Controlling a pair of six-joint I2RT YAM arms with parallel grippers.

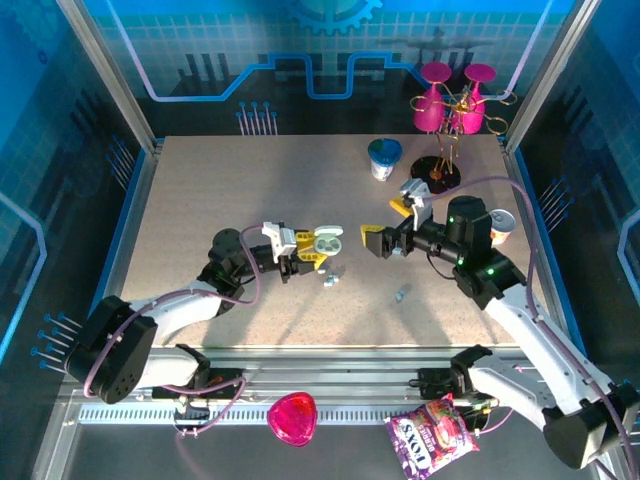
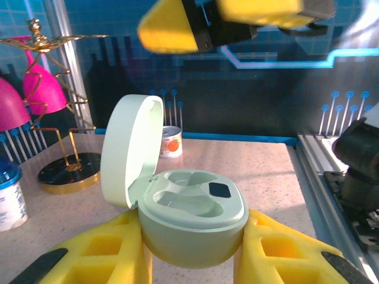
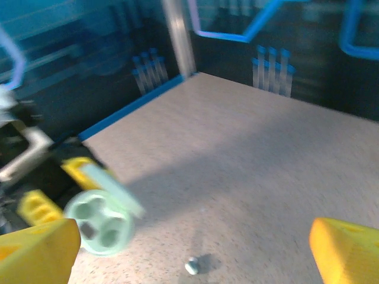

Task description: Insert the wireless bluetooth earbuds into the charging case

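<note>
The charging case [image 1: 327,243] is mint green, and its lid [image 2: 130,148] stands open. My left gripper [image 1: 305,250] is shut on it, with the yellow fingers [image 2: 284,248] pressed against both sides of the body [image 2: 192,219]. Both wells of the case look empty. One earbud [image 1: 330,281] lies on the table just in front of the case. A second earbud [image 1: 401,294] lies further right. My right gripper [image 1: 387,226] hovers open to the right of the case with nothing between its fingers. In the right wrist view the case [image 3: 98,228] is at lower left, and an earbud [image 3: 192,266] lies on the table between the spread fingertips [image 3: 346,254].
A gold stand with pink glasses [image 1: 450,110] and a blue-lidded white tub [image 1: 384,158] stand at the back right. A small can [image 1: 500,225] sits by the right arm. A pink object [image 1: 292,415] and a candy bag [image 1: 432,438] lie off the table's front edge.
</note>
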